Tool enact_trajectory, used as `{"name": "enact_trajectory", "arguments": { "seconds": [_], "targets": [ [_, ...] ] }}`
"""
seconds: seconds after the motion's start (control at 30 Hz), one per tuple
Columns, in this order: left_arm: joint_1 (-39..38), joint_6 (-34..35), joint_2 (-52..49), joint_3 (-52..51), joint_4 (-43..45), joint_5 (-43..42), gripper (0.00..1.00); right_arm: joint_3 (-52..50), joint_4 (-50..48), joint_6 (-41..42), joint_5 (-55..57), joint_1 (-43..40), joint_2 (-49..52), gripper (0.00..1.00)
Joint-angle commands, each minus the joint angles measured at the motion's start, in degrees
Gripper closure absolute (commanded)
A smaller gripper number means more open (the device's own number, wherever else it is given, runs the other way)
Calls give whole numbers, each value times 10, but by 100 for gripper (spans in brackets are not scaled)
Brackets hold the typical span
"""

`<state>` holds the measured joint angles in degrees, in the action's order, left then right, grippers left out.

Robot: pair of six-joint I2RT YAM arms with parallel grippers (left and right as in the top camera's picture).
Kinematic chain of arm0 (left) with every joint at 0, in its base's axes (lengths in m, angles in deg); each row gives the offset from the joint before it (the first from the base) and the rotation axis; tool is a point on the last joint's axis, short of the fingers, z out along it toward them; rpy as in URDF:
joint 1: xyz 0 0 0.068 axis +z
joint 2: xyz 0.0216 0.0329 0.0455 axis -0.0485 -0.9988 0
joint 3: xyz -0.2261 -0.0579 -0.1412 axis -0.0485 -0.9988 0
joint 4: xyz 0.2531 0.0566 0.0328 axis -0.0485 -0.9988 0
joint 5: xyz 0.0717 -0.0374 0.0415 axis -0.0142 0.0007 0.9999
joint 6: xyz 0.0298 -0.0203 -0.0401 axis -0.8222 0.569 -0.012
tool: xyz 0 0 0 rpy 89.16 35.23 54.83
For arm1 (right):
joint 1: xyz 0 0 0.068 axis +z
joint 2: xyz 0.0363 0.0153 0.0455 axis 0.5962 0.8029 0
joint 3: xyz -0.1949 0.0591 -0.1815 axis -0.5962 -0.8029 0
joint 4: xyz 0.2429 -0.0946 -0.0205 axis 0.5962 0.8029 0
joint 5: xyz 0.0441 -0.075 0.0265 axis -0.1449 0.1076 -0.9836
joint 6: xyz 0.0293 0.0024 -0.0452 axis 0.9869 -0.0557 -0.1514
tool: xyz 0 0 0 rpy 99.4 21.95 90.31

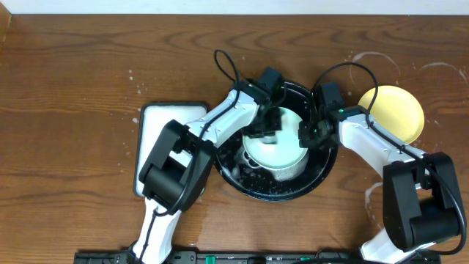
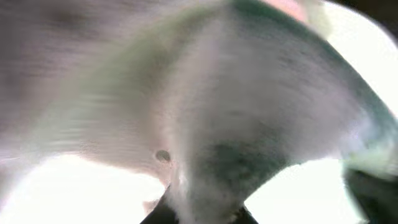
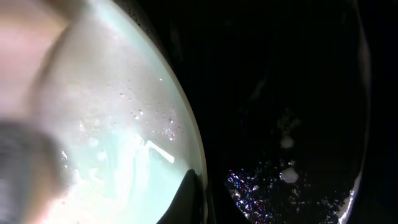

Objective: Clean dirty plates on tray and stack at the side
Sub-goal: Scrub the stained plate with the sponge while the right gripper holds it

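We've R gripper (image 1: 304, 136) pinching mint plate (image 1: 282, 150) rim at 3 o'clock, prob. steadying it in tray (image 1: 275, 192) for scrubbing; L gripper (image 1: 264, 128) blurred, can't tell.

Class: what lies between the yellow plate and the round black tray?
Overhead view: the right arm crosses that gap between yellow plate and black tray, over wood tabletop.

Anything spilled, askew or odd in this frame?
Yes: whitish soapy rings and splashes mark the bare tabletop just beyond the yellow plate, outside the black tray. Foam flecks in the tray suit washing. The left wrist view is blurred, so nothing can be checked there.
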<state>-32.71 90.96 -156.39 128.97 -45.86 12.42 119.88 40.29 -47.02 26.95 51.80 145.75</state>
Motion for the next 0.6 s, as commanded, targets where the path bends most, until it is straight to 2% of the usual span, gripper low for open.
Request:
{"name": "enact_trajectory", "arguments": {
  "seconds": [0.0,0.2,0.3,0.4,0.57],
  "targets": [
    [-18,56,-18,-4,20,-132,92,-10,10,-1,40,-2,19,99],
    [-33,64,-18,-4,-6,-154,92,-10,9,-1,40,-2,18,99],
    [-21,43,-18,-4,-36,-125,92,-10,9,-1,40,-2,18,99],
    [0,22,-18,-4,-81,-68,93,-10,10,-1,40,-2,18,99],
    [37,14,-18,-4,-151,119,93,-10,9,-1,40,-2,18,99]
  ]
}}
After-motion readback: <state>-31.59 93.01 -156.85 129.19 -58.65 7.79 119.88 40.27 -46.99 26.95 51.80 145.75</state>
